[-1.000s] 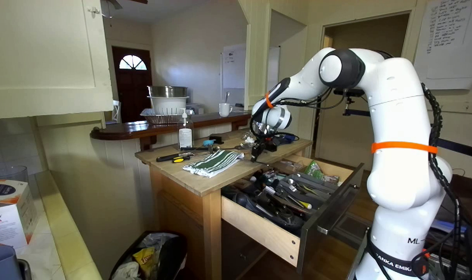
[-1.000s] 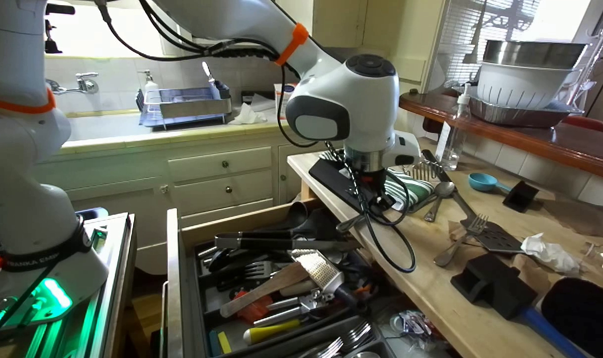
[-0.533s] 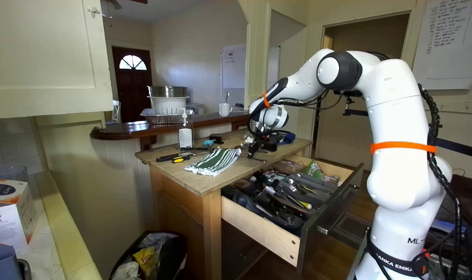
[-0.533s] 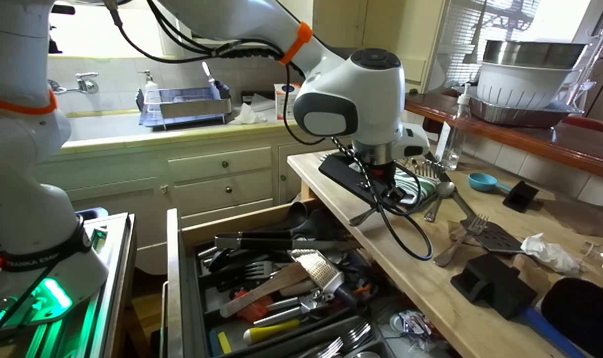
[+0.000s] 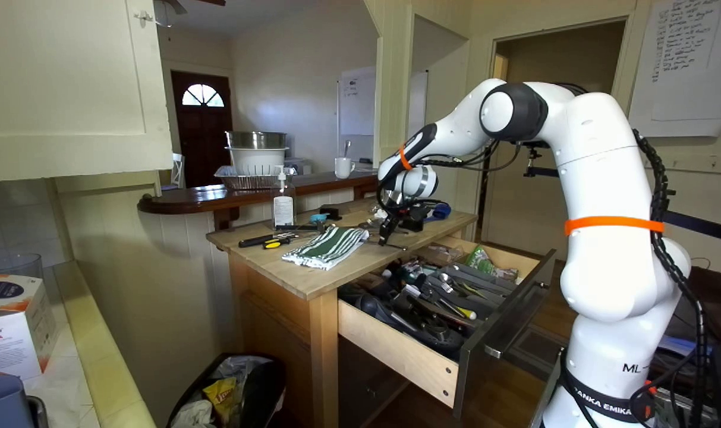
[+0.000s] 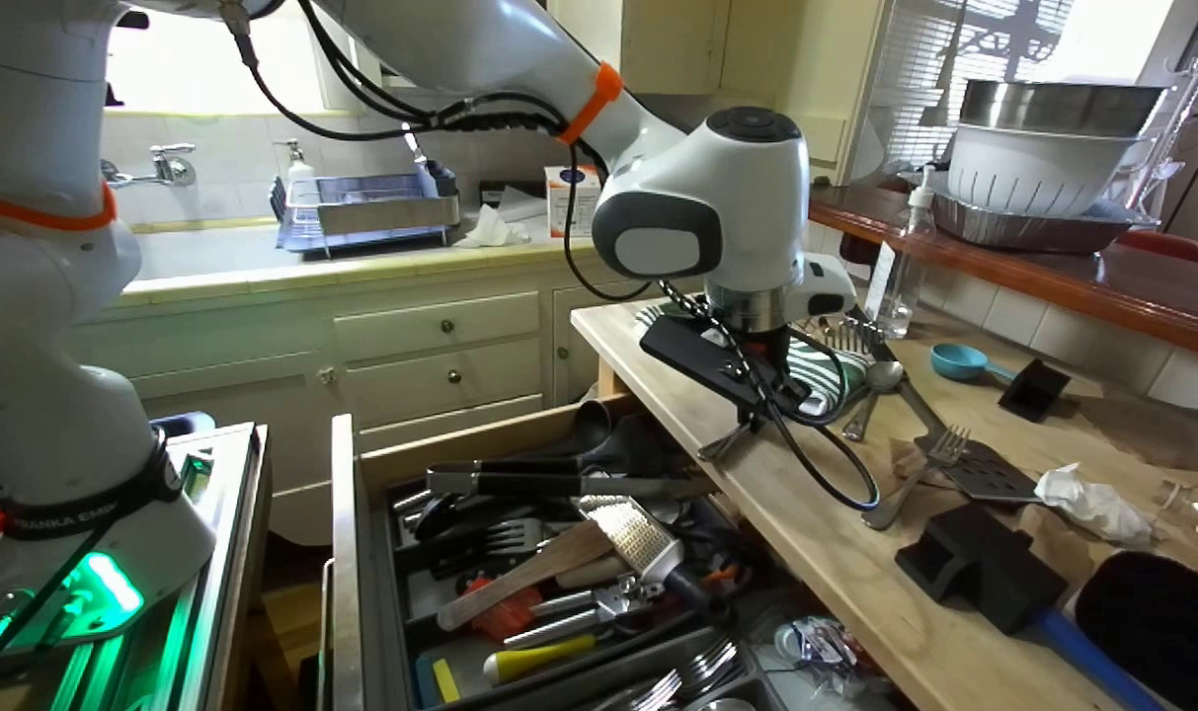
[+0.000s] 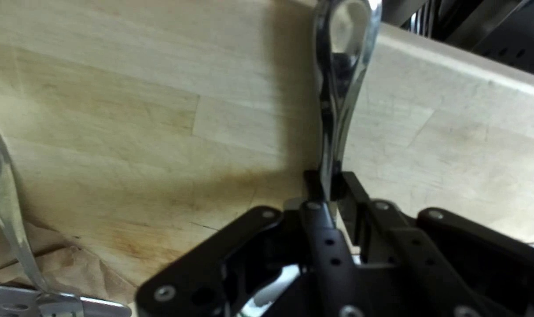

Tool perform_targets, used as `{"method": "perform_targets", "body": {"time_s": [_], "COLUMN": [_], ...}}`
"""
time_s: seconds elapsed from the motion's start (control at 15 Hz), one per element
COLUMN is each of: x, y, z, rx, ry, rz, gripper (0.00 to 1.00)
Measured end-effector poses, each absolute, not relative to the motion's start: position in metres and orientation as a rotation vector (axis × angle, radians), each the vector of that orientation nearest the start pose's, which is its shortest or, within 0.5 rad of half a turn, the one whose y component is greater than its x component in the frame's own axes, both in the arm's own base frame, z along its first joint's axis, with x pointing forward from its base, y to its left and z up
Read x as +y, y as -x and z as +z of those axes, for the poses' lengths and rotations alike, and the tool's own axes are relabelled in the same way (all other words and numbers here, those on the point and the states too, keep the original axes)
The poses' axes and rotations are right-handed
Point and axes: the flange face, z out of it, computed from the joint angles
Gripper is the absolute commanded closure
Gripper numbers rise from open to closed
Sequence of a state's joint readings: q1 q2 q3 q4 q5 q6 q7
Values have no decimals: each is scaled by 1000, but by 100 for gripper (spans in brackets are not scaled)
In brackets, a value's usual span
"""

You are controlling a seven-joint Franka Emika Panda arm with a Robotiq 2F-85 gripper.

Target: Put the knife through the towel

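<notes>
The weak point is the hold: the black two-fingered gripper (image 7: 330, 185) pinches a polished silver metal utensil (image 7: 337, 97) across its narrow neck, the jaws pressed in on both sides, and such thin, slick metal could well pivot or slip once it meets resistance. One end is a loop; the other is lost beneath the gripper, so I cannot tell whether it carries a blade. The green-and-white striped cloth towel (image 5: 327, 246) lies flat on the pale wooden tabletop (image 7: 240, 127), in an exterior view to the left of the gripper, near but apart, with nothing seen passing through it. No opening shows in the cloth, so a push from the right would probably bunch it, or slide it left into the short yellow-and-black-handled tool (image 5: 275, 244), rather than let the metal through. The looped end points right, toward the tabletop's edge, where a pale-sided wooden drawer (image 5: 396, 351) stands open below; a slip there might drop the utensil into it. The looped black cable (image 6: 876, 491) hanging beside the gripper comes close to the silver metal fork (image 6: 917, 481) on its right in an exterior view and could drag it if the gripper sinks lower.
</notes>
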State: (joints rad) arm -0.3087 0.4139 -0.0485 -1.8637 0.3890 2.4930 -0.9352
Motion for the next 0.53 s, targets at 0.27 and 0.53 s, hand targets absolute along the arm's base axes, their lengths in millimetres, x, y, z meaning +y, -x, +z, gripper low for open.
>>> {"method": "perform_targets", "body": {"time_s": [0.27, 0.53], "x": [-233, -234], "y": [-616, -620], "z": [319, 324], "rx": [-445, -433], "ry": [3050, 3067], "rz": [-449, -452], "gripper": [96, 96]}}
